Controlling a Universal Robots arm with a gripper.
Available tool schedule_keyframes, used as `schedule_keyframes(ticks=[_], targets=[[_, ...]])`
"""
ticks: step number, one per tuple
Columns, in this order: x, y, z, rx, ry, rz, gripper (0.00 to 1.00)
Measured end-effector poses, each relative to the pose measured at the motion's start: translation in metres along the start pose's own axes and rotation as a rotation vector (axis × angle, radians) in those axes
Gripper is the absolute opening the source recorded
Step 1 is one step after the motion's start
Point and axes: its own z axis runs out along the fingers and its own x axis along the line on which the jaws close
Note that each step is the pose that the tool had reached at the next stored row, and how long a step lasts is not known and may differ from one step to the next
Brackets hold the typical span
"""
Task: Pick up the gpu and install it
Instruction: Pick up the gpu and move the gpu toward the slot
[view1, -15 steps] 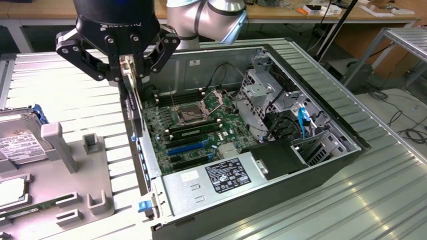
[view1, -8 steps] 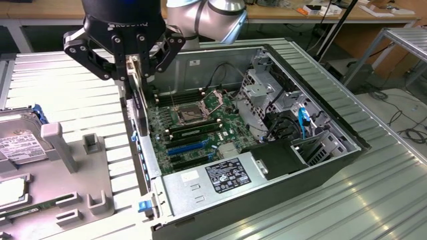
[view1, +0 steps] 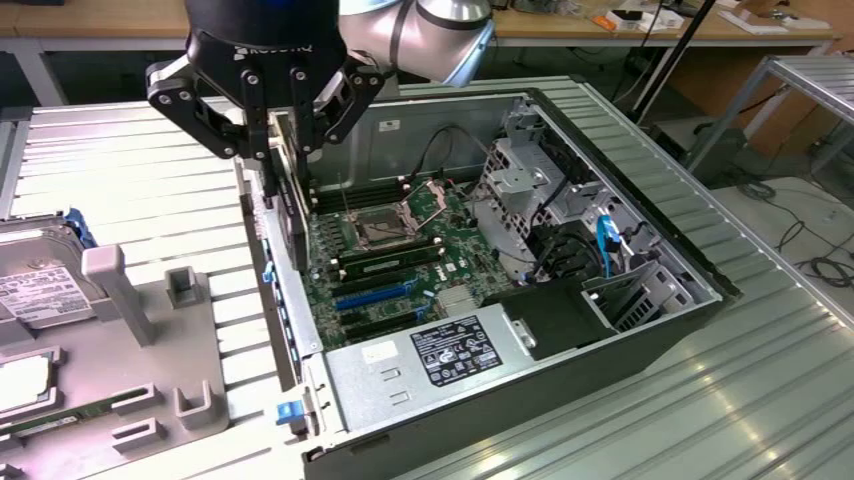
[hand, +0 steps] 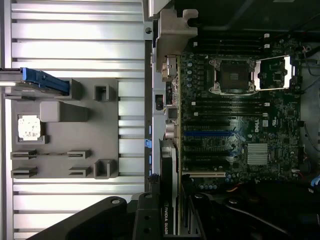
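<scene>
Overhead, the black robot claw is clamped on the gpu, a thin dark rectangular card, at the open black computer case.
The card hangs upright and edge-on over the green motherboard, beside the square silver processor socket; whether it touches a slot cannot be told. A grey moulded parts tray lies outside the case.

"nvidia quadro" on gpu, possibly "robotiq" on tool
</scene>
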Motion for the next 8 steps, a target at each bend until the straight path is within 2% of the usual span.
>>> schedule_keyframes(ticks=[8], targets=[[-0.0087,-0.0001,0.0003,0.0,0.0,0.0,0.27]])
